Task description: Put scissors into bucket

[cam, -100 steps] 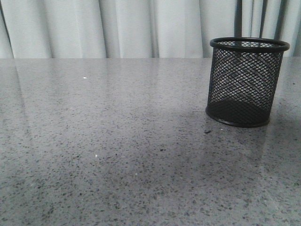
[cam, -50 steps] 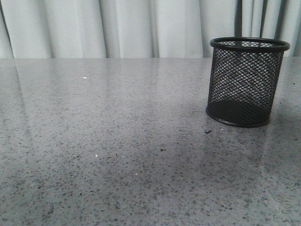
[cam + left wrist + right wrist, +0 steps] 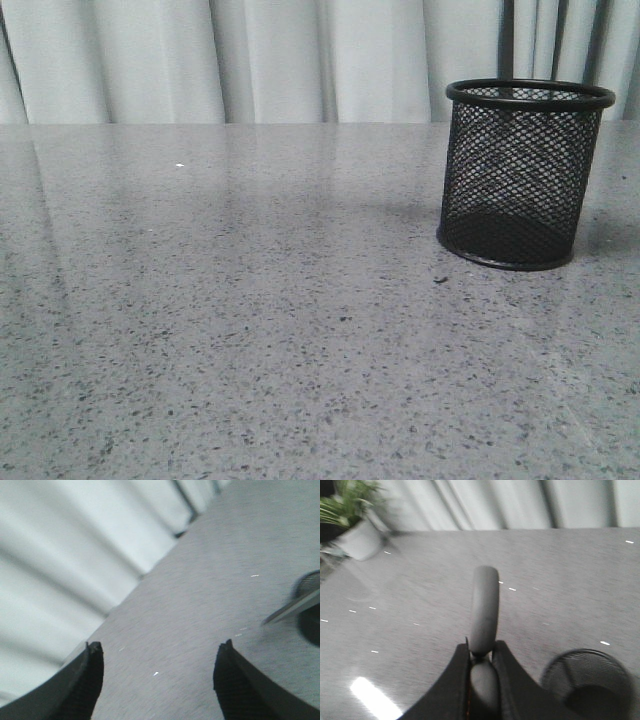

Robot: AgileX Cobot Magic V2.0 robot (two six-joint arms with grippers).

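Right hand (image 3: 481,672) grips scissors (image 3: 485,610) above bucket (image 3: 590,685) — left hand (image 3: 157,680) wide.

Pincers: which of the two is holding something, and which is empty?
The right pincer is shut on the grey handle of the scissors. The left pincer stands open, with only bare table between its fingers.

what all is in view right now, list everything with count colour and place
bucket: 1, black wire mesh, upright on the table's right side, looks empty
scissors: 1, grey handle showing, gripped above the table near the bucket
table: 1, grey speckled, fills the foreground
curtain: 1, pale, behind the table
potted plant: 1, green in a pale pot, at the table's edge
left gripper: 1, black, open, empty
right gripper: 1, black, shut on scissors
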